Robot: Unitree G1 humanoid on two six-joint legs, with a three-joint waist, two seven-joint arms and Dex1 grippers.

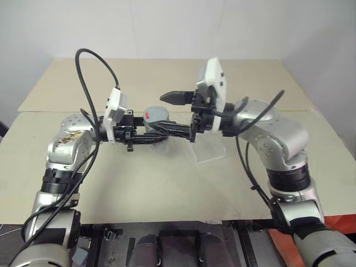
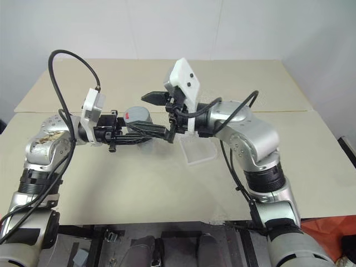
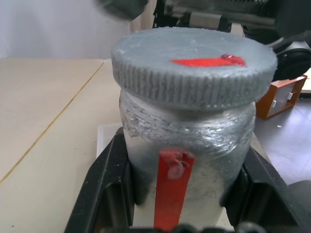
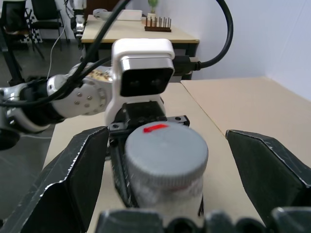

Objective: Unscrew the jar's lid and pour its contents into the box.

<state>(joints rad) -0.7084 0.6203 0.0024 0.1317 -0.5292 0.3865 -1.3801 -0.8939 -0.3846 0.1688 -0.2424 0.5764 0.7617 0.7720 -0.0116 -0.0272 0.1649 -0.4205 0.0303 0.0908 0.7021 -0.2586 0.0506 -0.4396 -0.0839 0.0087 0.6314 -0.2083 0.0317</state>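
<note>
Beige and bare, the surface [image 1: 167, 183] runs back to a white wall. Above its middle the left gripper [image 1: 158, 132] reaches across toward the right, its fingers [image 3: 104, 189] clamped on the sides of the jar [image 3: 187, 155], which stands upright in the grip. A red strip runs down the jar's wall. The lid [image 1: 154, 114] sits on the jar, grey with a ribbed rim and a small red mark on top. The right gripper [image 1: 183, 114] faces it from the other side with its fingers [image 4: 77, 174] spread wide, one on each side of the lid and neither touching it. The box [image 1: 210, 151], clear and shallow, lies on the surface just below the right gripper, close to the jar. I cannot make out the contents through the jar's wall
</note>
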